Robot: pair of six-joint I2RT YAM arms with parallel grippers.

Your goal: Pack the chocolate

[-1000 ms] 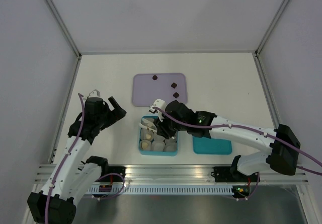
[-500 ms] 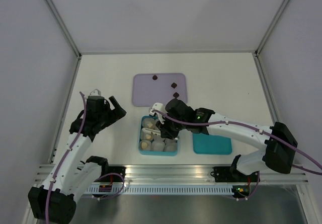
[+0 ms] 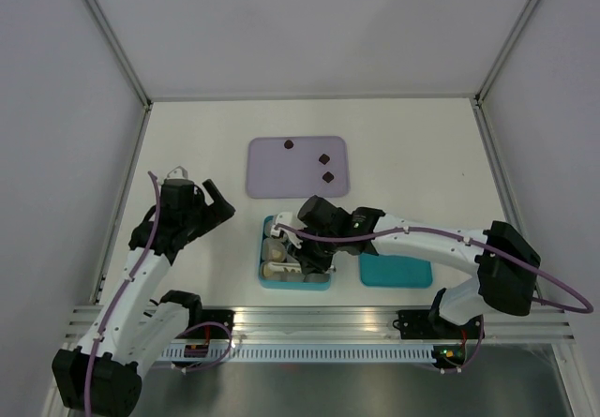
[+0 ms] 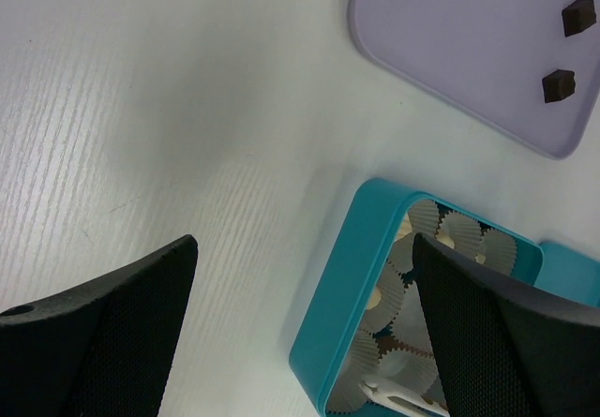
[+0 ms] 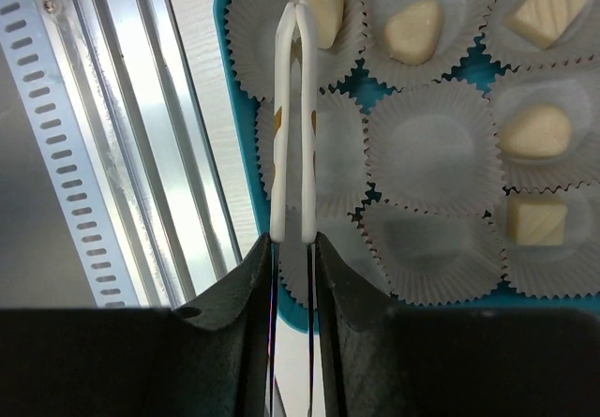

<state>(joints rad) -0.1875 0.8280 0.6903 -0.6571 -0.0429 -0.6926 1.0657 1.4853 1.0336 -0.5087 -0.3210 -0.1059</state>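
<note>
My right gripper (image 5: 292, 239) is shut on thin white tongs (image 5: 293, 108). The tongs reach into the teal box (image 5: 232, 89) of white paper cups, and their closed tips touch a cream chocolate (image 5: 325, 9) in a corner cup. Other cream chocolates (image 5: 415, 29) lie in several cups; some cups are empty. In the top view the right gripper (image 3: 307, 250) hangs over the box (image 3: 265, 269). Three dark chocolates (image 3: 324, 157) lie on the lavender tray (image 3: 272, 169). My left gripper (image 4: 302, 248) is open and empty, hovering left of the box (image 4: 352, 286); it also shows in the top view (image 3: 195, 186).
A teal lid (image 3: 396, 272) lies right of the box. The metal rail (image 5: 122, 136) runs along the near table edge, close to the tongs. Two dark pieces (image 4: 558, 84) show on the tray (image 4: 450, 42) in the left wrist view.
My right gripper has moved toward the near side of the box with the tongs, bringing them down among the cups. The left gripper has barely shifted.
</note>
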